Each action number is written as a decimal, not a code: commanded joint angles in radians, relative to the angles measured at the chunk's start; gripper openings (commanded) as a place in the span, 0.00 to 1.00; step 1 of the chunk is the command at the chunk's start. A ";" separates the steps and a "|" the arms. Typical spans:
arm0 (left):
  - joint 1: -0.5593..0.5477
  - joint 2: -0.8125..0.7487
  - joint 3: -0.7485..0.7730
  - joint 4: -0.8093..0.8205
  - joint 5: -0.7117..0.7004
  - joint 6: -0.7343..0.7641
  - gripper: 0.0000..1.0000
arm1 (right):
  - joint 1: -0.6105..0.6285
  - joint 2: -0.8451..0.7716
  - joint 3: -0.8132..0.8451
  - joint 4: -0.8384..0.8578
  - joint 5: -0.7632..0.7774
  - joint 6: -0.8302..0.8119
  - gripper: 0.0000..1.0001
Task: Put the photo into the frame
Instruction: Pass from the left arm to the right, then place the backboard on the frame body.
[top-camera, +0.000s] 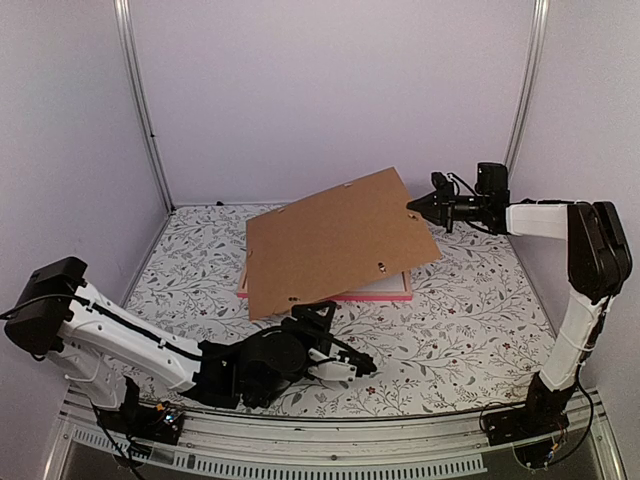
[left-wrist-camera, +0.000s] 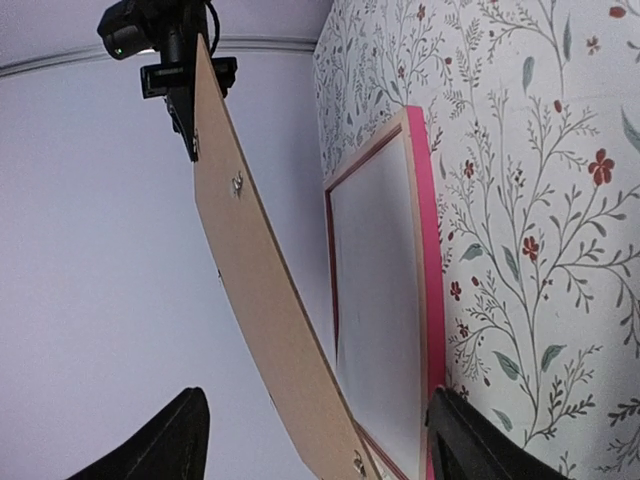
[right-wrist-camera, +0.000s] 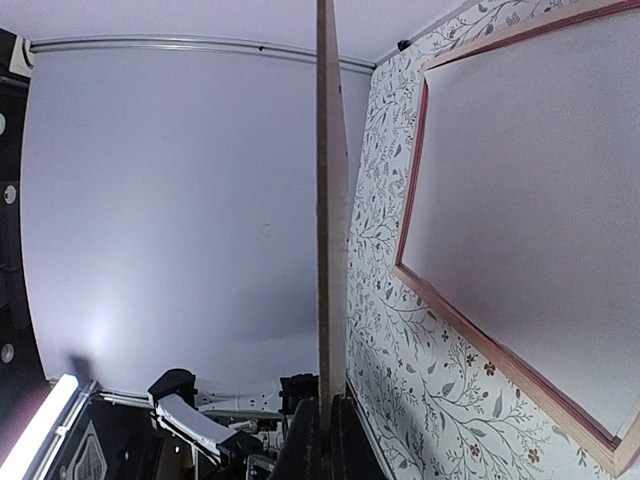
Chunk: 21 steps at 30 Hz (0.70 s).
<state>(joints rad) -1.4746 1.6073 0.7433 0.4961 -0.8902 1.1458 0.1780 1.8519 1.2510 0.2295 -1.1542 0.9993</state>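
Note:
The thin pink frame (top-camera: 375, 296) lies flat mid-table, with a pale surface inside it. It also shows in the left wrist view (left-wrist-camera: 428, 250) and the right wrist view (right-wrist-camera: 470, 332). The plain brown backing board (top-camera: 335, 240) is tilted above the frame, its far right corner raised. My right gripper (top-camera: 413, 207) is shut on the board's right edge, and the board's edge (right-wrist-camera: 330, 200) runs straight out from the closed jaws (right-wrist-camera: 328, 412). My left gripper (top-camera: 366, 366) is open and empty just in front of the frame, with the board's low corner (left-wrist-camera: 250, 270) between its spread fingers (left-wrist-camera: 318, 400). The photo is not in view.
The table has a floral cloth (top-camera: 470, 330) and is enclosed by pale lilac walls with metal posts (top-camera: 140, 100) at the back corners. The right arm's wrist (left-wrist-camera: 150, 40) shows at the board's far end.

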 joint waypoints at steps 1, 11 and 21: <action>-0.009 -0.039 -0.005 0.026 0.011 -0.018 0.80 | -0.006 -0.062 -0.002 0.106 -0.034 0.056 0.00; 0.109 -0.215 0.151 -0.272 0.111 -0.410 0.90 | -0.041 -0.076 -0.012 0.203 -0.027 0.124 0.00; 0.444 -0.434 0.275 -0.535 0.470 -0.912 0.92 | -0.042 -0.066 -0.050 0.363 0.022 0.233 0.00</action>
<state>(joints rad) -1.1652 1.2121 0.9745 0.1230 -0.6052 0.5049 0.1368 1.8259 1.2140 0.4534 -1.1488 1.1584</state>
